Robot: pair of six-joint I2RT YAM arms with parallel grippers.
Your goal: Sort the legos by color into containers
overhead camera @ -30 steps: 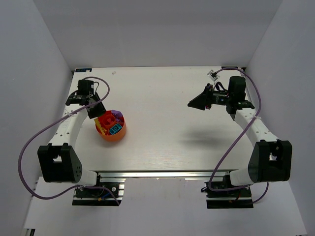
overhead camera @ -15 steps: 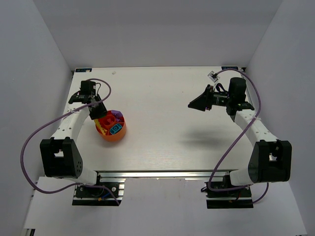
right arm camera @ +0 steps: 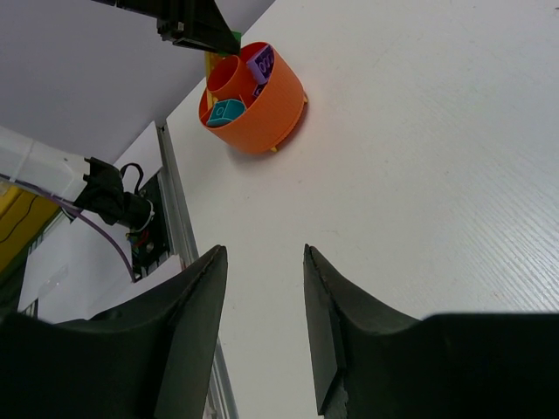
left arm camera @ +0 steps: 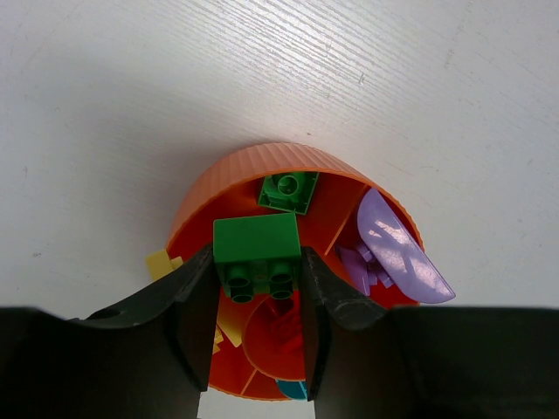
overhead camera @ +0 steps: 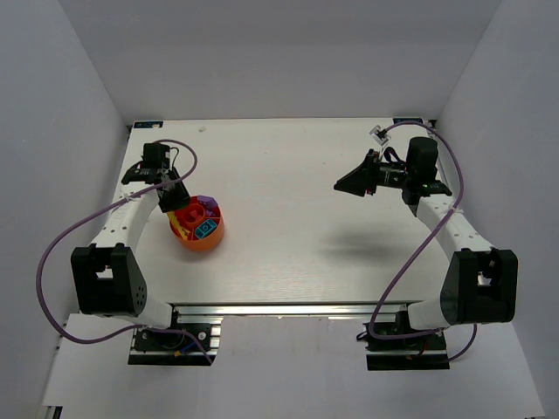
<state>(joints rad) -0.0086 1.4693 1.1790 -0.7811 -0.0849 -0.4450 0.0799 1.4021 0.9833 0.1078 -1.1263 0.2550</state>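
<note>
An orange container [left arm camera: 262,161] with inner partitions holds several legos: a green brick [left arm camera: 288,190], purple pieces [left arm camera: 397,249], yellow bits and a teal brick [right arm camera: 229,111]. A smaller round red cup [left arm camera: 275,336] stands inside it. My left gripper [left arm camera: 256,262] hangs over the bowl's rim, shut on a second green brick [left arm camera: 258,237], studs toward the camera. In the top view this gripper [overhead camera: 177,197] is at the back left edge of the bowl [overhead camera: 208,239]. My right gripper [overhead camera: 342,185] is raised far to the right, open and empty [right arm camera: 262,253].
A yellow piece [left arm camera: 160,262] shows just outside the bowl's left wall. A small white camera sits on the right arm's wrist. White walls close in the table on the left, right and back. Purple cables loop beside both arms.
The left arm has swung a little, its elbow moving inward, while its gripper stays over the bowl with the green brick. The right arm has not moved.
</note>
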